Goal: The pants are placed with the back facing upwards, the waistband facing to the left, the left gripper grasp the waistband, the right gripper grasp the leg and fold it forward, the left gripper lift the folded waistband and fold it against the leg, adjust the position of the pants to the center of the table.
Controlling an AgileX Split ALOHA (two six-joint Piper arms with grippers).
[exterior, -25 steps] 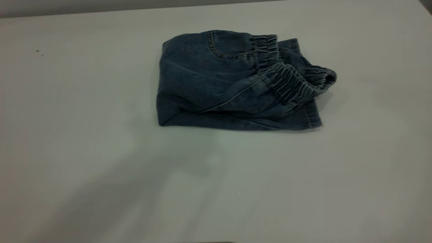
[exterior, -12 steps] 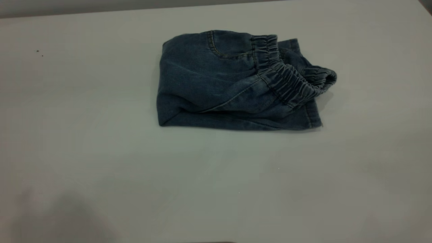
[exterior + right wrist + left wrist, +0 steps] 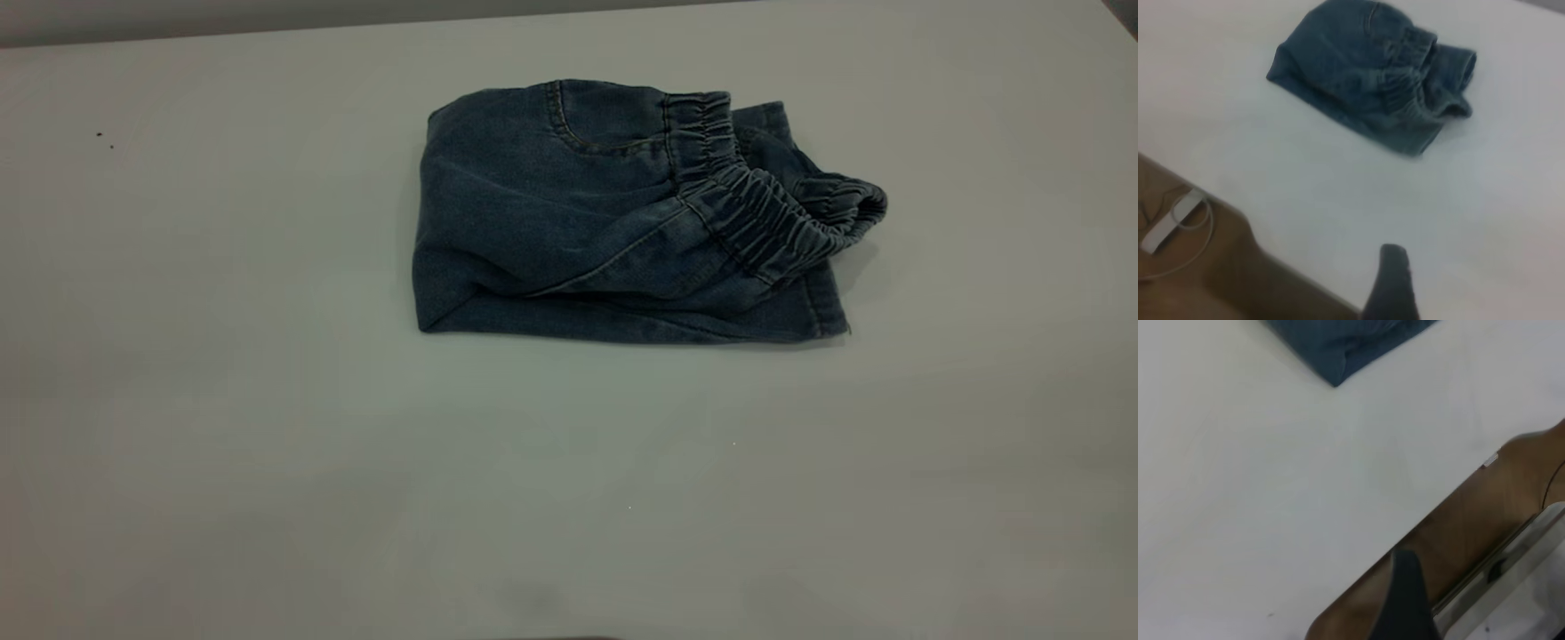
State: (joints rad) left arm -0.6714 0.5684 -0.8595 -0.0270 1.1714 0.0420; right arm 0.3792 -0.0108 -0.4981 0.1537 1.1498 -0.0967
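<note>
Because the folded blue washed-denim pants [image 3: 622, 222] lie limp on the pale grey worktop [image 3: 222, 400], well clear of both hands, whose spread I cannot tell, their thick gathered waistband [image 3: 756, 218] offers the firmest hold.

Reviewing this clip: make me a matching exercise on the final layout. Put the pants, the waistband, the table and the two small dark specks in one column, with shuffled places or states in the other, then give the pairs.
Things:
1. pants
2. waistband
3. table
4. two small dark specks

Places or states:
A. gathered band on the bundle's right side in the exterior view
B. pale flat surface under everything
C. folded blue denim bundle, no gripper touching it
D. far left on the tabletop, well apart from the denim

Pairs: 1-C, 2-A, 3-B, 4-D
</note>
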